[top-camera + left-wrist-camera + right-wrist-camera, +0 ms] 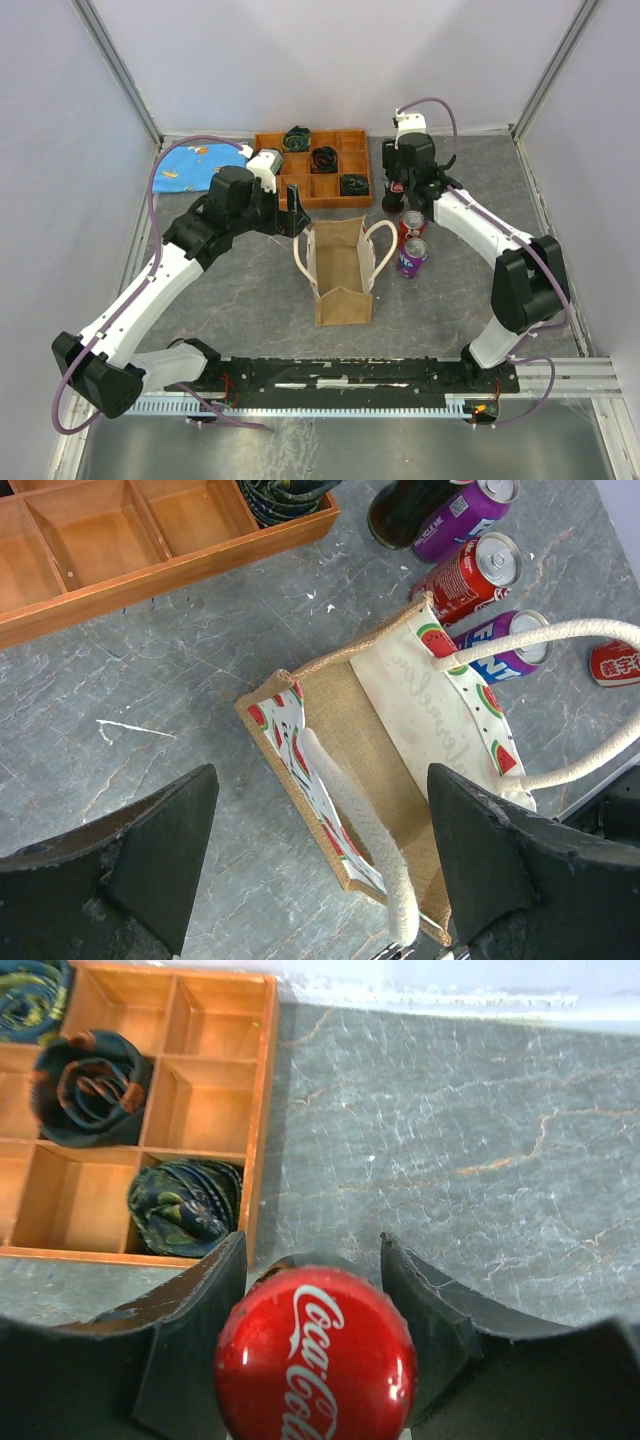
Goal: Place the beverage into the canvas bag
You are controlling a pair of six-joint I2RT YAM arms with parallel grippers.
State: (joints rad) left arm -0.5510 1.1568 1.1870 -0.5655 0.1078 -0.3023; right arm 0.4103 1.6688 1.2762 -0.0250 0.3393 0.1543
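Observation:
The tan canvas bag stands upright and open mid-table, its white handles loose; in the left wrist view the canvas bag shows a watermelon-print lining. My left gripper is open and empty, hovering over the bag's edge and one handle. A dark Coca-Cola bottle with a red cap stands at the back right. My right gripper has its fingers closed on the bottle's sides below the cap. A red can and a purple can stand right of the bag.
A wooden compartment tray with rolled dark cloths sits at the back, just left of the bottle. A blue patterned cloth lies back left. Another purple can stands by the bottle. White walls surround the table.

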